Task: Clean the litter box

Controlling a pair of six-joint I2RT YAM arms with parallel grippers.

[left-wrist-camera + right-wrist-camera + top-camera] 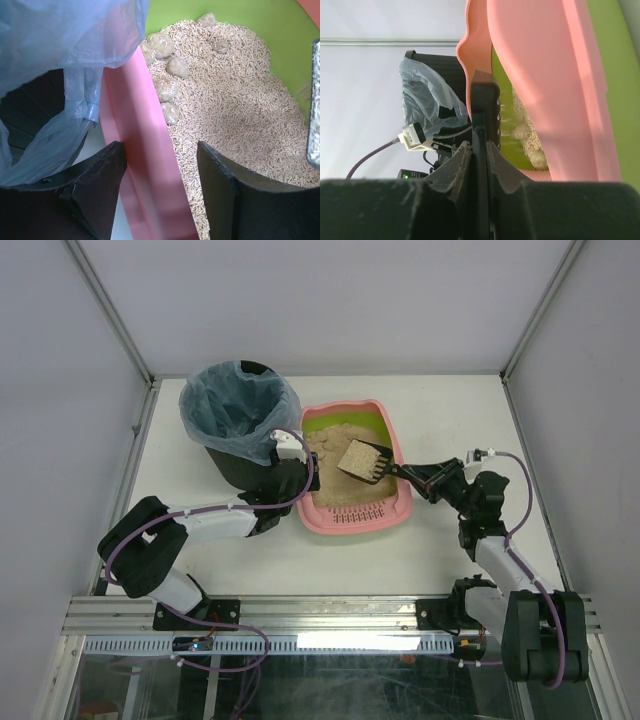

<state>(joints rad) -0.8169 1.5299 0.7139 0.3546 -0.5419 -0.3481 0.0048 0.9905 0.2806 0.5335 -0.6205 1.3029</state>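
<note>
The pink litter box [385, 508] with a lime-green inner rim holds tan litter [330, 485] and lies mid-table. My left gripper [303, 472] is open and straddles its left wall. In the left wrist view the pink wall [135, 125] runs between the fingers of my left gripper [160, 146], and several grey clumps [167, 65] lie in the litter [235, 100]. My right gripper [418, 476] is shut on the handle of the black slotted scoop [363, 462]. The scoop carries litter and hangs over the box. In the right wrist view my right gripper [479, 145] clamps the scoop [484, 100] beside the box [545, 75].
A black round bin [240, 420] lined with a blue plastic bag stands right against the box's left side. Its bag [55, 45] hangs beside my left fingers. The bin also shows in the right wrist view [427, 95]. White walls enclose the table.
</note>
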